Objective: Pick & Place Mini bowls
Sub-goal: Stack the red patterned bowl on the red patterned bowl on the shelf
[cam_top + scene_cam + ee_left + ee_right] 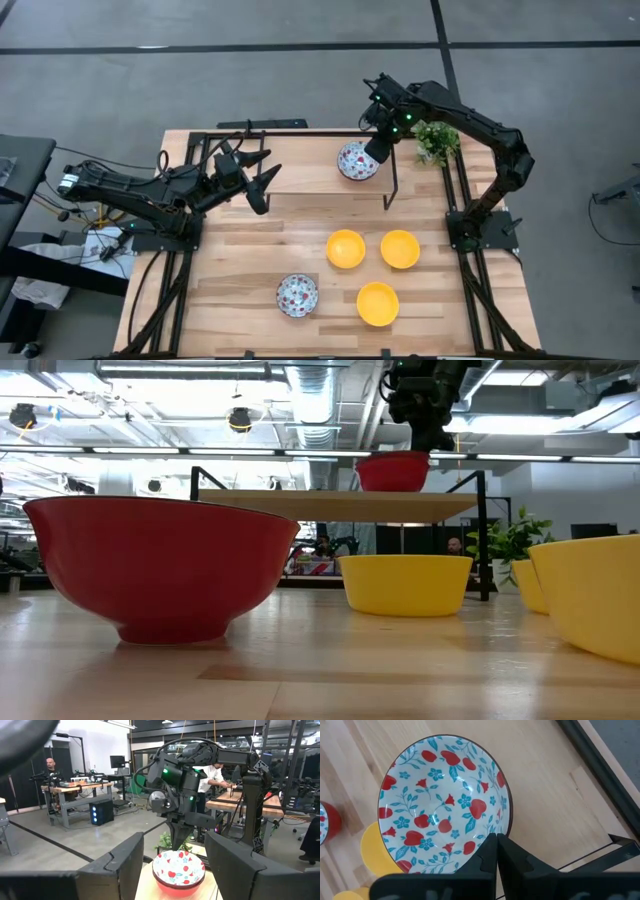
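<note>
My right end effector (376,152) pinches the rim of a small round floral bowl (356,160), white inside with red and blue blossoms and red outside, clenched on that edge from above. The bowl sits on or just above the raised wooden shelf (300,165) at the far side of the pale wood-plank counter (240,250); the low view shows its red underside level with the shelf board, but I cannot tell whether it touches. A rim pinch suits a bowl this shallow, I judge, since it leaves the base free to land flat.

My left end effector (262,178) waits over the shelf's opposite end, fingers half open and holding nothing, its camera looking straight across at the gripped bowl.

Forward of the shelf, on the open counter, stand three plain glossy yellow bowls: one (345,248) nearest the shelf's middle, a second (400,249) just beside it, a third (378,303) nearer the front edge. A second floral bowl (297,295) rests near that front edge too, well apart from the shelf. By the look of it these four are yet to be shelved.

A small green plant (435,140) stands just beyond the shelf's right-hand end. Behind the shelf, the room is an open workshop: grey floor, white ceiling ducts and lamps, workbenches with people seated and standing at them.
</note>
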Available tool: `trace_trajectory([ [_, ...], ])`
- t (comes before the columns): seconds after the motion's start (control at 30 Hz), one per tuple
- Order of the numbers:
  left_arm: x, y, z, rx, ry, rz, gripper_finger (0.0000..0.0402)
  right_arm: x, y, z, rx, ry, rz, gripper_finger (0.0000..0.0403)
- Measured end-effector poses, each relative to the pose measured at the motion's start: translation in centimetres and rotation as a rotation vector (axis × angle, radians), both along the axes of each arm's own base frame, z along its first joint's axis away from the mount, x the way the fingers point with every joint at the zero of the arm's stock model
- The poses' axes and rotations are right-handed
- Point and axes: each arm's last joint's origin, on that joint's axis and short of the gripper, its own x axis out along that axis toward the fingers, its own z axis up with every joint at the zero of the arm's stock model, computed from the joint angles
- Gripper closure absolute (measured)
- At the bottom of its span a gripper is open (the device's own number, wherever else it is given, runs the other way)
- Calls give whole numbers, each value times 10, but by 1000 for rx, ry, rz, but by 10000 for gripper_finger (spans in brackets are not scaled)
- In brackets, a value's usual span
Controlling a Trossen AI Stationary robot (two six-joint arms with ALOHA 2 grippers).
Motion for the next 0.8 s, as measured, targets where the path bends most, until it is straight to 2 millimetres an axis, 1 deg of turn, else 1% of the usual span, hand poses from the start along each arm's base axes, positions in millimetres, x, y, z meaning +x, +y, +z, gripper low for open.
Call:
trace_trajectory([
  [0.67,-1,-6,0,0,0,-27,192,0,1,-1,11,14,-4,403],
  [0.8,-1,-6,0,0,0,-28,192,2,2,-4,22,28,-8,403],
])
